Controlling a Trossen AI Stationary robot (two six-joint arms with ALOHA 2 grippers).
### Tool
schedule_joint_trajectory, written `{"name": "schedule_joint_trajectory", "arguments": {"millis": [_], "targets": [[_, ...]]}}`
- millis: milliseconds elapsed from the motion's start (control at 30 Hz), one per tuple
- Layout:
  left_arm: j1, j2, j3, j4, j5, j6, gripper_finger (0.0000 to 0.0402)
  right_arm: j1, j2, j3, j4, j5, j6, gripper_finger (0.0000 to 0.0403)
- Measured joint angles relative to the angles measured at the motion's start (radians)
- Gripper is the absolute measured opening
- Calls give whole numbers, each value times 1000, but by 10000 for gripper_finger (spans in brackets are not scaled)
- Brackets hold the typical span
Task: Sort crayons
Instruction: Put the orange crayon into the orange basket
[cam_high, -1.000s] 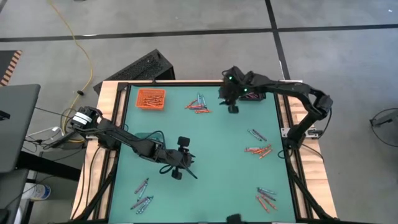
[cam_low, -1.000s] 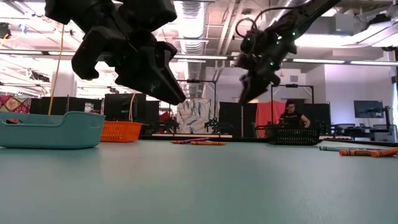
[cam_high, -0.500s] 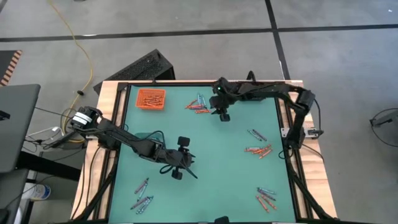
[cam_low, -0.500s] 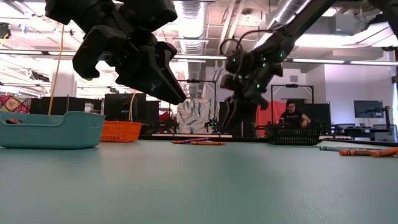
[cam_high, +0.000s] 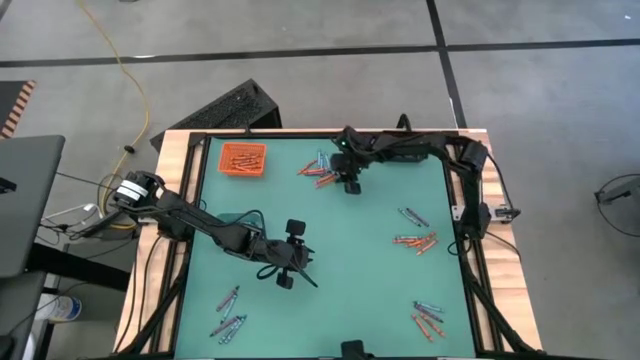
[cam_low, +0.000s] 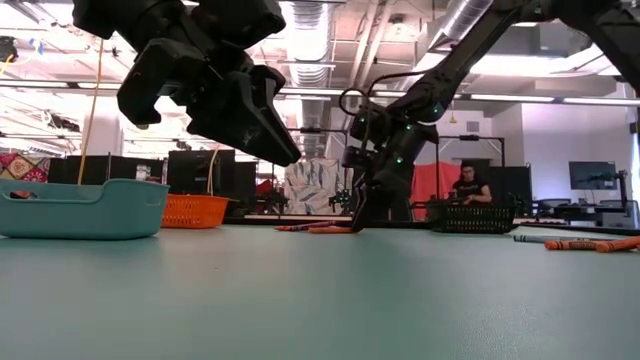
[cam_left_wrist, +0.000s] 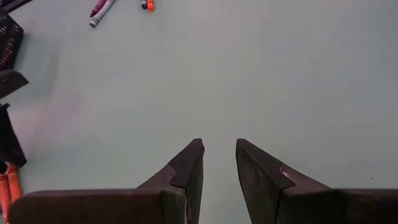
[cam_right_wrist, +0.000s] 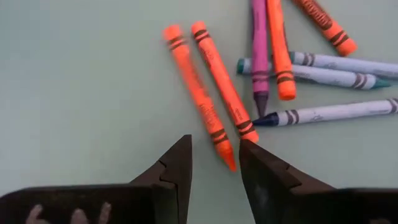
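Right gripper (cam_right_wrist: 214, 152) lowered over the far-middle crayon pile (cam_high: 320, 168), fingers parted by a narrow gap, nothing between them; tips just short of the pointed ends of two orange crayons (cam_right_wrist: 208, 93) lying side by side. Low against the table at that pile in the level view (cam_low: 360, 215). Left gripper (cam_high: 290, 262) hanging above bare green mat near the table's middle, raised well clear of the surface, fingers slightly apart and empty (cam_left_wrist: 219, 163).

Green table (cam_high: 350, 230) ringed by a wooden frame. Teal tray (cam_low: 80, 208) close to the low camera on the left. Orange tray (cam_high: 242, 158) at the far left corner, holding orange crayons. Black mesh basket (cam_low: 477, 216) at the far edge in the level view, a seated person (cam_low: 468, 185) in the room behind it.

Crayons in five loose groups: far-middle pile of orange, purple and blue-grey sticks; a couple of blue-grey ones (cam_high: 412, 216) at mid right; an orange cluster (cam_high: 418, 242) just nearer; a mixed group (cam_high: 428, 318) at the near right corner; another group (cam_high: 228, 316) at the near left, colours hard to tell. Beside the two orange crayons under the right wrist: a purple one (cam_right_wrist: 259, 50), more orange ones and several blue-grey ones (cam_right_wrist: 329, 112) crossing each other.
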Motion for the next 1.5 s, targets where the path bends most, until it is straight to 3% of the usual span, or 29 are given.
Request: {"name": "schedule_joint_trajectory", "arguments": {"millis": [167,467,900,1000,1367,1500], "targets": [[0,0,0,-2,2,0,85,2,11,25,-30,-1,0,124],[0,0,0,-2,1,11,85,23,13,28,-111,-4,-36,58],[0,0,0,-4,0,10,85,90,11,29,-161,20,-92,8],[0,0,0,-4,-6,8,85,103,11,29,-168,25,-95,4],[7,-2,0,-21,-184,11,85,144,-27,23,-230,45,-72,1],[43,-2,0,-43,-191,-3,85,179,-68,21,-244,68,-72,1]]}}
